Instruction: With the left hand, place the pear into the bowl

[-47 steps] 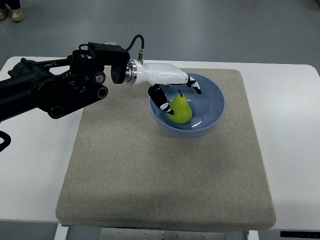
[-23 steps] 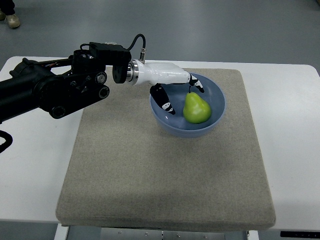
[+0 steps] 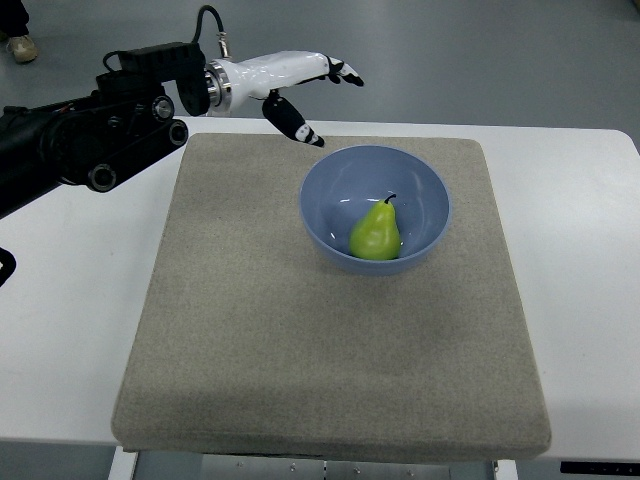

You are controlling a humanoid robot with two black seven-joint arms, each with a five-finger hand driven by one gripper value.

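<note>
A green pear (image 3: 377, 233) lies inside the blue bowl (image 3: 330, 187), which sits on the grey mat at upper middle. My left hand (image 3: 318, 96) is white with black fingertips, open and empty. It hovers up and to the left of the bowl, above the mat's far edge, apart from the bowl. Its black arm comes in from the left edge. The right arm is out of view.
The grey mat (image 3: 300, 340) covers most of the white table (image 3: 70, 330). Grey floor lies beyond the far table edge. A person's shoe (image 3: 18, 45) shows at the top left corner.
My left hand has let go of the pear and lifted up and left, out of the bowl. The pear rolled about in the bowl and now lies at its bottom.
</note>
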